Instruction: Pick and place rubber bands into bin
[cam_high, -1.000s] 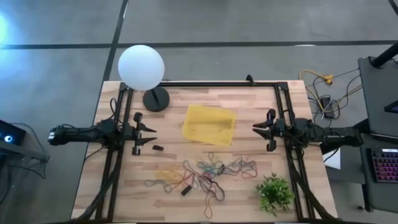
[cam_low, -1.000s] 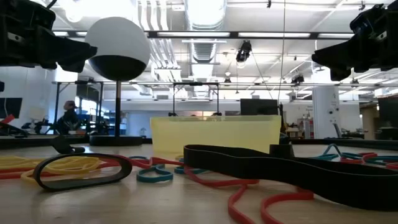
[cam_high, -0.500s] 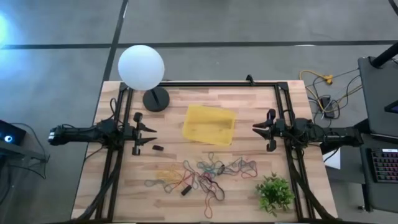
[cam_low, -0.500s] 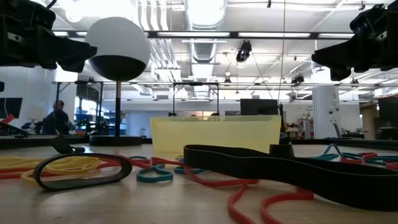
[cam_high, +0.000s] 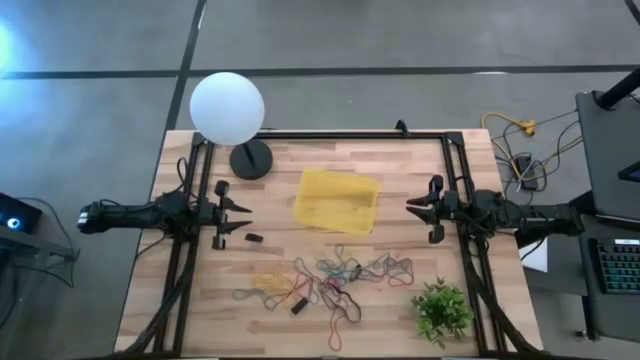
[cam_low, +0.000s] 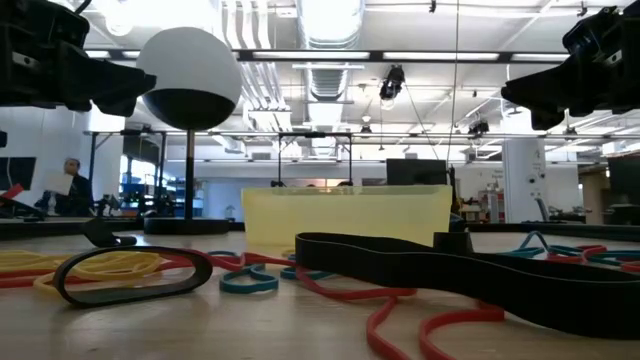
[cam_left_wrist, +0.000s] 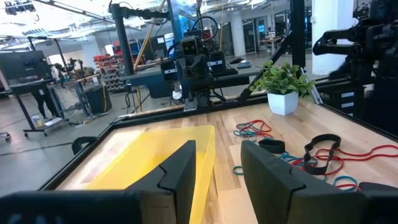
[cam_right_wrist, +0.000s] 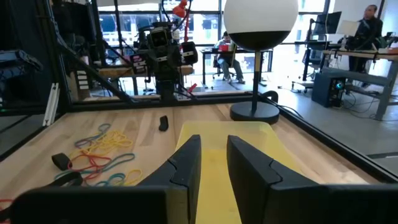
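We look down on a wooden table (cam_high: 400, 170) where a yellow bin (cam_high: 337, 200) sits near the middle, a little toward the far edge, turned slightly askew. The bin looks empty from above. The rubber bands (cam_high: 335, 275) lie loose on the bare wood in a tangle of red, blue, yellow, green and black, spread between the bin and the near edge of the table. None of them touches the bin.

The left gripper (cam_high: 240, 215) hangs over the left side of the table, pointing in toward the bin. We see its fingers (cam_left_wrist: 180, 171) standing apart with a clear gap and nothing held between them. The right gripper (cam_high: 412, 208) hangs over the right side of the table, also aimed at the bin. Its fingers (cam_right_wrist: 186, 165) show a narrower gap, and they too hold nothing. Both grippers are well apart from the bands.

A white globe lamp (cam_high: 228, 108) stands at the far left corner, its dark base (cam_high: 250, 158) on the wood. A small green plant (cam_high: 441, 308) in a white pot sits at the near right corner. Wide black rubber bands lie near the left gripper and among the other bands.

In the room beyond the table, a person (cam_right_wrist: 229, 57) sits at a desk.
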